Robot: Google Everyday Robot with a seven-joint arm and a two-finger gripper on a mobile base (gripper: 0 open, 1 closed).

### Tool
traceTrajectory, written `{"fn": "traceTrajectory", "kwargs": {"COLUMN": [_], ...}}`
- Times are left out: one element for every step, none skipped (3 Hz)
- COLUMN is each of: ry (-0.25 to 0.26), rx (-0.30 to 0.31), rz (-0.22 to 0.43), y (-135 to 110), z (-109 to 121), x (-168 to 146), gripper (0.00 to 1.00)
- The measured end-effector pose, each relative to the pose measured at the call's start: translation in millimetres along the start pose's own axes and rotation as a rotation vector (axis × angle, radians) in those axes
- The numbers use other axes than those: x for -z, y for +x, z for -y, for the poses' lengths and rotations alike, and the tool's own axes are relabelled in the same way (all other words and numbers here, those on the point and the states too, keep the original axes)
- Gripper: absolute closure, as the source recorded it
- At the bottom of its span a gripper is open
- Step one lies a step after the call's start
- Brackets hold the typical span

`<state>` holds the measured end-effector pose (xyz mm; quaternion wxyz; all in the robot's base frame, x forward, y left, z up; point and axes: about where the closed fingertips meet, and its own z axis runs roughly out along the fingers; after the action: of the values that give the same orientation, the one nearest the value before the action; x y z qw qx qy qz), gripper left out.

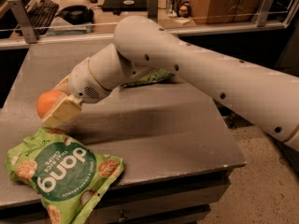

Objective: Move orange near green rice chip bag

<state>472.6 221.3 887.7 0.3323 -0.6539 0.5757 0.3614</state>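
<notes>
Orange-skinned, round and smooth, the orange (pixel 46 101) sits pinched in the end effector (pixel 53 105) at the left side of the grey surface (pixel 182 125). One pale, cream-coloured finger (pixel 63 112) presses against the fruit's near right side. A second one shows only as a sliver behind the fruit's far side, so the fruit is clamped between the two. Most of the fruit's left half bulges out past the finger and catches a soft highlight. Its skin shows no marks that can be made out.

Just nearer than the fruit lies the green rice chip bag (pixel 60 174), flat on the near left corner of the surface. Its lower end hangs over the near edge. It is light green and crinkled, with a dark green circle reading "dang" in white, seen upside down, and round brown chips pictured around it. The bag's far edge lies right below the lower tip of the finger. Whether the two touch cannot be told.

The white arm (pixel 196 64) reaches in from the right, crossing the surface. Behind it, further back, part of a smaller green bag (pixel 150 77) shows. A dark keyboard (pixel 39 10) rests on the desk beyond.
</notes>
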Motion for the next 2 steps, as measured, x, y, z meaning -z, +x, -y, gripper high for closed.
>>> {"fn": "traceTrajectory", "kwargs": {"ry": [-0.014, -0.06], "rx": [-0.019, -0.038], "rz": [-0.006, 0.024], "y": [7, 16], "z": [-7, -15], "x": [12, 34], "gripper": [1.0, 1.0]}}
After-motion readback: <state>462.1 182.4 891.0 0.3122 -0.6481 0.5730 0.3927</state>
